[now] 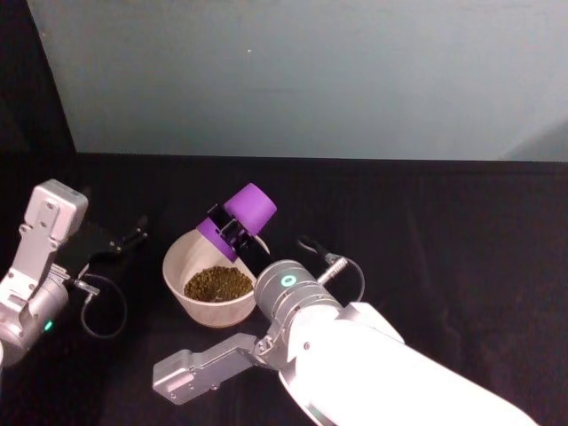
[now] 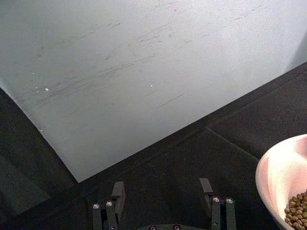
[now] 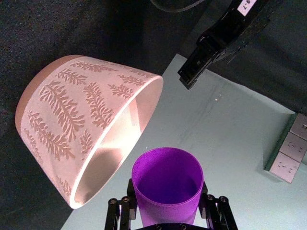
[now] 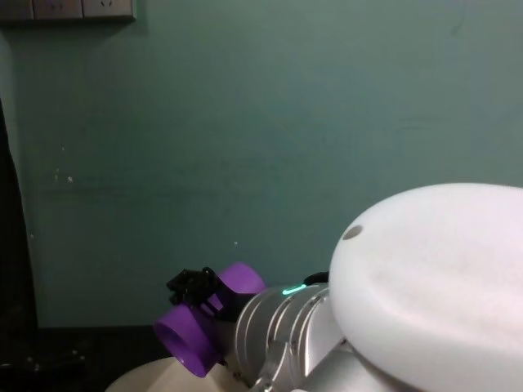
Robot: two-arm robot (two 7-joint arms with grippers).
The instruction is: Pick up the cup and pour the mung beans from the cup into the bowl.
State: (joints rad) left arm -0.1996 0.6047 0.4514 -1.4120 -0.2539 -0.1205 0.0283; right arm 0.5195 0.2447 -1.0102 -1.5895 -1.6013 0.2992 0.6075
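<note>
The purple cup (image 1: 241,218) is tipped mouth-down over the far rim of the bowl (image 1: 177,259), with my right gripper (image 1: 232,232) shut on its sides. In the right wrist view the cup (image 3: 168,184) looks empty inside, and the fern-patterned bowl (image 3: 62,105) lies just beyond its mouth. Mung beans (image 1: 217,282) lie in the bowl's bottom. From the chest, the tilted cup (image 4: 200,327) hangs above the bowl's rim (image 4: 155,380). My left gripper (image 1: 133,236) rests open to the left of the bowl, its fingers (image 2: 117,195) apart with nothing between them; the bowl (image 2: 276,167) sits beside it.
A black cloth (image 1: 444,222) covers the table, bounded at the back by a teal wall (image 1: 311,71). A cable loop (image 1: 106,306) hangs by the left arm. Wall sockets (image 4: 65,8) sit high on the wall. The right arm's white body (image 1: 382,373) fills the near right.
</note>
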